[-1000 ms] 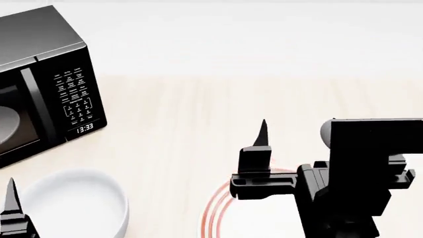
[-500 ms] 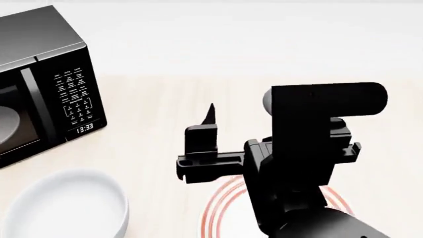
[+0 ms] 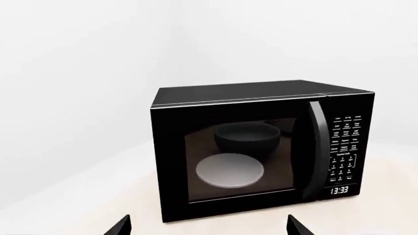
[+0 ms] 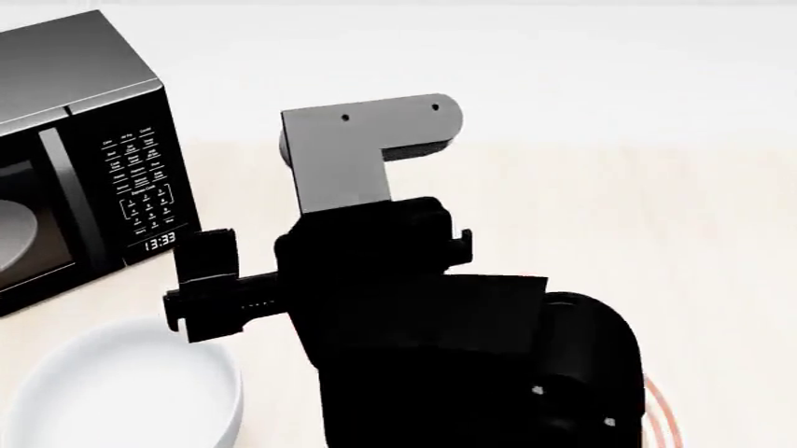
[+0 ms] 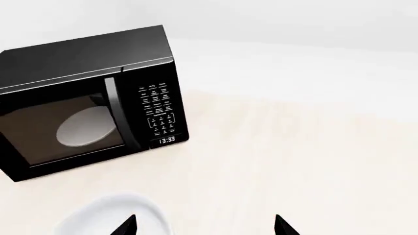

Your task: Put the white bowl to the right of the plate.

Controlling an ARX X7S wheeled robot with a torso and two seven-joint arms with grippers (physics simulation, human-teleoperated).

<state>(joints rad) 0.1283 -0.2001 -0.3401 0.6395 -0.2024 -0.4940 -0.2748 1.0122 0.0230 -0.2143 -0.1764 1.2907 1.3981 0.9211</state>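
The white bowl stands on the table at the head view's bottom left, in front of the microwave. It also shows in the right wrist view. The plate is almost hidden under my right arm; only a sliver of its red rings shows at the bottom right. My right gripper is open and empty, above the table at the bowl's right rim, with one fingertip over the rim. One of its fingers shows in the head view. My left gripper is open and empty, facing the microwave.
A black microwave with its door shut stands at the back left, clock at 13:33. A pale grey round dish and a dark bowl show through its glass. The pale wooden table stretches to the right.
My right arm has swung left across the plate towards the white bowl and now covers most of the plate. My left gripper has dropped out of the head view.
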